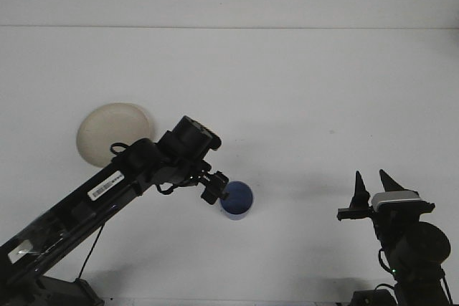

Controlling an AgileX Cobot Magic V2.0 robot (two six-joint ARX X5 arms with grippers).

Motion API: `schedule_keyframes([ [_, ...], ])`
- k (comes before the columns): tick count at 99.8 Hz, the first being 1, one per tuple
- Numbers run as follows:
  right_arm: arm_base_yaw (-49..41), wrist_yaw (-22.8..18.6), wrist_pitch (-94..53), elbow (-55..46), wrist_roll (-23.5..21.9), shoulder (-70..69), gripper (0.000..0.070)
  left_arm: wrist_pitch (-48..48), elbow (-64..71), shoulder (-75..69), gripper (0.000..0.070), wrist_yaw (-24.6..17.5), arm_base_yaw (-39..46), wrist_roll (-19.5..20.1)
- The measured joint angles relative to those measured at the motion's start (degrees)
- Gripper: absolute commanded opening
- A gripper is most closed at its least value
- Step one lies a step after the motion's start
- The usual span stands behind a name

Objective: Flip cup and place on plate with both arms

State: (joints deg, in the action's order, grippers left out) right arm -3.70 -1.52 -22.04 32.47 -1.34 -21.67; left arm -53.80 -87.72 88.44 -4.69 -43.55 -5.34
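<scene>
A blue cup (237,199) stands on the white bench (287,91), roughly midway between the left and right edges and toward the near edge. From above, its round rim and a blue interior seem to show, so its long axis runs vertical and it appears to point mouth-up, though the view alone does not settle that.

The left arm (107,191) stretches diagonally from the near-left corner toward the cup. The left gripper (214,187) sits just at the cup's left rim, overlapping it in the front view; whether it actually touches cannot be told, and the jaws are too dark and small to tell whether they are apart or closed.

A cream plate (107,134) lies flat toward the left edge of the bench, partly covered at its lower right by the left arm, well apart from the cup.

The right gripper (373,185) hovers near the near-right corner, pointing away from the robot, its two jaws spread apart with nothing between them.
</scene>
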Motion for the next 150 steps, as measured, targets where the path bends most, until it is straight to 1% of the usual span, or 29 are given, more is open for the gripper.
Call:
schedule_keyframes([
  [21,0.0,0.0,0.0,0.0,0.0,0.0,0.0341,0.4,-0.9,6.2,0.0432,0.3,-2.8,0.0],
  [63,0.0,0.0,0.0,0.0,0.0,0.0,0.0341,1.1,-0.9,15.5,0.0432,0.3,-3.1,0.1],
  [72,0.0,0.0,0.0,0.0,0.0,0.0,0.0341,1.1,-0.9,16.7,0.0412,0.3,-3.1,0.1],
  [76,0.0,0.0,0.0,0.0,0.0,0.0,0.0341,1.1,-0.9,17.0,0.0393,0.3,-3.1,0.1],
  [78,0.0,0.0,0.0,0.0,0.0,0.0,0.0341,1.1,-0.9,17.2,0.0363,0.3,-3.1,0.1],
  [82,0.0,0.0,0.0,0.0,0.0,0.0,0.0341,1.1,-0.9,17.4,0.0279,0.3,-3.2,0.2],
  [83,0.0,0.0,0.0,0.0,0.0,0.0,0.0341,1.1,-0.9,17.4,0.0246,0.3,-3.2,0.2],
  [84,0.0,0.0,0.0,0.0,0.0,0.0,0.0341,1.1,-0.9,17.5,0.0235,0.3,-3.2,0.2],
  [90,0.0,0.0,0.0,0.0,0.0,0.0,0.0341,1.1,-0.9,17.6,0.0102,0.3,-3.3,0.3],
  [94,0.0,0.0,0.0,0.0,0.0,0.0,0.0341,1.1,-0.9,17.6,0.0035,0.3,-3.5,0.3],
  [97,0.0,0.0,0.0,0.0,0.0,0.0,0.0341,1.1,-0.9,17.6,0.0003,0.3,-3.6,0.3],
  [118,0.0,0.0,0.0,0.0,0.0,0.0,0.0341,0.7,-1.0,17.6,0.0007,0.3,-4.0,1.0],
  [136,0.0,0.0,0.0,0.0,0.0,0.0,0.0341,-4.7,-4.9,17.7,0.0007,0.7,-3.5,1.4],
  [150,0.0,0.0,0.0,0.0,0.0,0.0,0.0341,-8.7,-10.3,17.6,0.0007,5.0,-1.2,1.9],
])
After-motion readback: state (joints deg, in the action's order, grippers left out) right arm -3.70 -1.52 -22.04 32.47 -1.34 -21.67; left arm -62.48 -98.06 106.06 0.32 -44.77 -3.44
